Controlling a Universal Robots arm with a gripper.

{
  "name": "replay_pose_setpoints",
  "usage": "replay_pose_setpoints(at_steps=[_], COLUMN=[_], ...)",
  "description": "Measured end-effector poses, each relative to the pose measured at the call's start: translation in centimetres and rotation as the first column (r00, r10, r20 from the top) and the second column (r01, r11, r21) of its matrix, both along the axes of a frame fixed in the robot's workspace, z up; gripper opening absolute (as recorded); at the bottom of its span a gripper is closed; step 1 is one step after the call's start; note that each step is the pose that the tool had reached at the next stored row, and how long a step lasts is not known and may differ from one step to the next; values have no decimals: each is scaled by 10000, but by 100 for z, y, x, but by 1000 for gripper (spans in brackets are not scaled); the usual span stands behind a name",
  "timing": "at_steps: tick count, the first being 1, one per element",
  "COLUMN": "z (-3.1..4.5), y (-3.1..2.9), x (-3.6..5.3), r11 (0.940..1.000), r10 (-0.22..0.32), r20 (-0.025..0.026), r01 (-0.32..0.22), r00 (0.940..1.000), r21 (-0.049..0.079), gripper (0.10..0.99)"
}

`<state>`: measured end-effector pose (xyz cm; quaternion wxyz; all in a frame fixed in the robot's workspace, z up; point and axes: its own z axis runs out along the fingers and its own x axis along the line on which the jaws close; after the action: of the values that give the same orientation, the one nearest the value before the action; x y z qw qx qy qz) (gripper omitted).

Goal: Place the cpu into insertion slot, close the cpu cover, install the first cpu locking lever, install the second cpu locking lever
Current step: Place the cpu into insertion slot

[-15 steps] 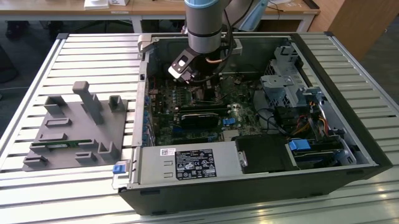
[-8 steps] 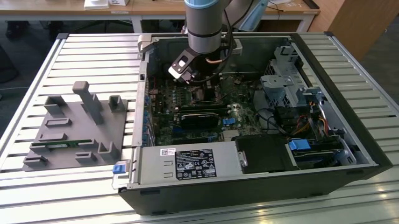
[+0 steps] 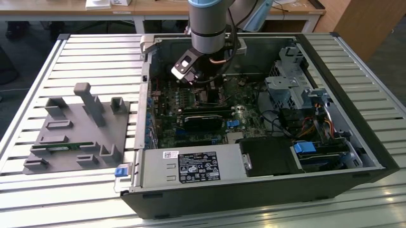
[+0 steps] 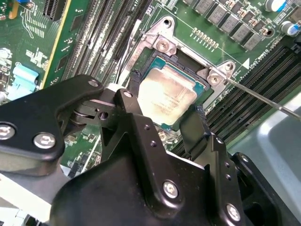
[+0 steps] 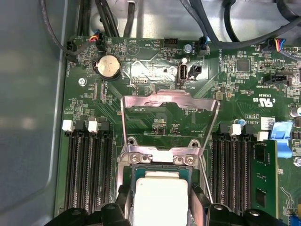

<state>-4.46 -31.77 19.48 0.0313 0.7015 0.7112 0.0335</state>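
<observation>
In the open computer case at the exterior view's centre, the open gripper straddles two opposite edges of the cpu, lying flat, metal face up, in the insertion slot, the cpu cover standing open.

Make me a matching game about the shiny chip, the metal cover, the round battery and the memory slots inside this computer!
Things:
1. cpu
2. cpu cover
3. round battery
4. memory slots

Clues:
A. flipped open
B. long and black, on both sides of the insertion slot
C. lying in the insertion slot
D. a silver circle on the green board

Pairs: 1-C, 2-A, 3-D, 4-B
</observation>
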Motion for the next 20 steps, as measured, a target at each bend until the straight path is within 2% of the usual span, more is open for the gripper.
replay_pose_setpoints(at_steps=[7,9,10,12,13,16,17,18,20], z=[85,86,86,89,93,107,111,114,120], y=[-6,-20,-29,-38,-40,-39,-40,-40,-40], x=[0,0,0,1,4,29,36,39,39], r11=[10000,10000,10000,10000,10000,10000,10000,10000,10000], r10=[1,1,0,0,1,0,1,0,-1], r20=[1,0,0,-2,-12,-116,-149,-171,-192], r01=[-1,-1,0,0,-1,0,0,0,2], r00=[10000,10000,10000,10000,10000,9999,9999,9999,9998], r21=[3,1,1,4,14,44,46,47,44], gripper=[600,478,478,361,361,184,184,125,106])
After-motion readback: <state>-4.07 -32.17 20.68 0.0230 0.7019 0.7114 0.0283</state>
